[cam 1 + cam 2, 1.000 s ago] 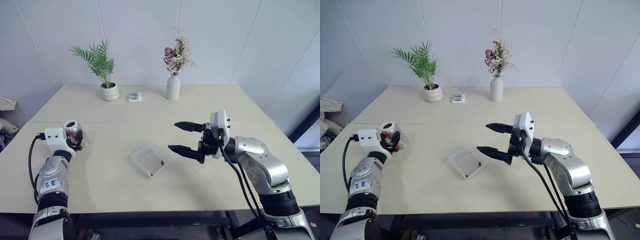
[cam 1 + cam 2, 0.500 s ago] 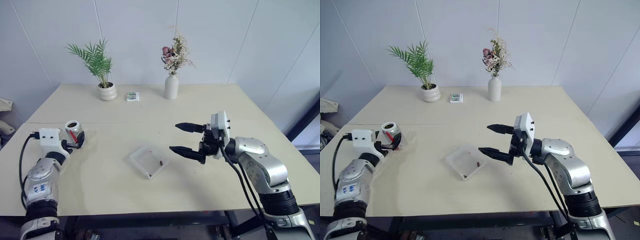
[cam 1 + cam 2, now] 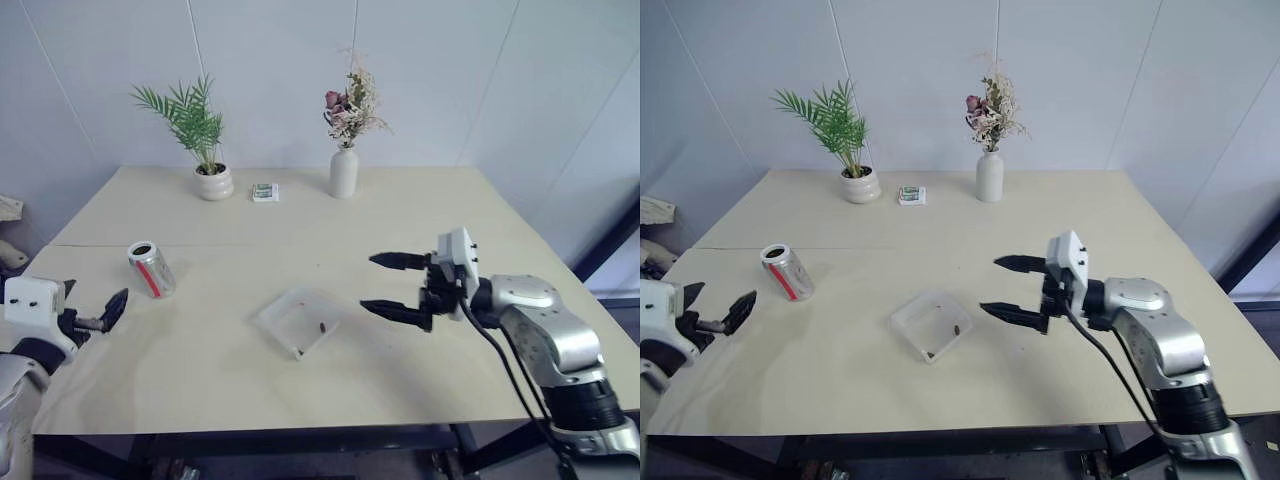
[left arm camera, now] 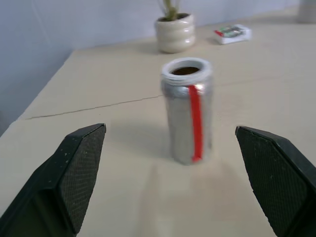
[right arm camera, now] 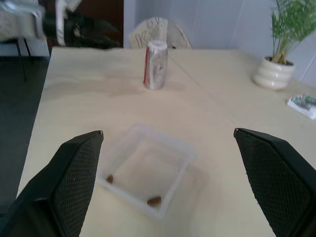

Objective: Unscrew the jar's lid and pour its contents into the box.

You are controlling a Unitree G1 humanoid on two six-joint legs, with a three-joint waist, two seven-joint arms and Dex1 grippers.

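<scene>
The jar [image 3: 152, 270], silvery with a red stripe, stands upright on the table's left side, its top open and nothing gripping it. The lid is out of view. My left gripper [image 3: 718, 302] hangs open near the front left edge, a short way back from the jar [image 4: 190, 118], which sits beyond its spread fingers. The clear box [image 3: 300, 320] lies mid-table with two small brown bits [image 5: 154, 201] of the contents inside. My right gripper [image 3: 368, 281] hovers open just right of the box, pointing left at it, with nothing between its fingers.
At the back of the table stand a potted palm [image 3: 215, 183], a small printed packet [image 3: 265, 192] and a white flower vase [image 3: 343, 172]. The table's front edge [image 3: 300, 415] runs close below the box.
My left gripper has opened, let go of the jar and pulled back toward the front left. The jar now stands alone on the table. My right gripper has shifted a little to the right.
</scene>
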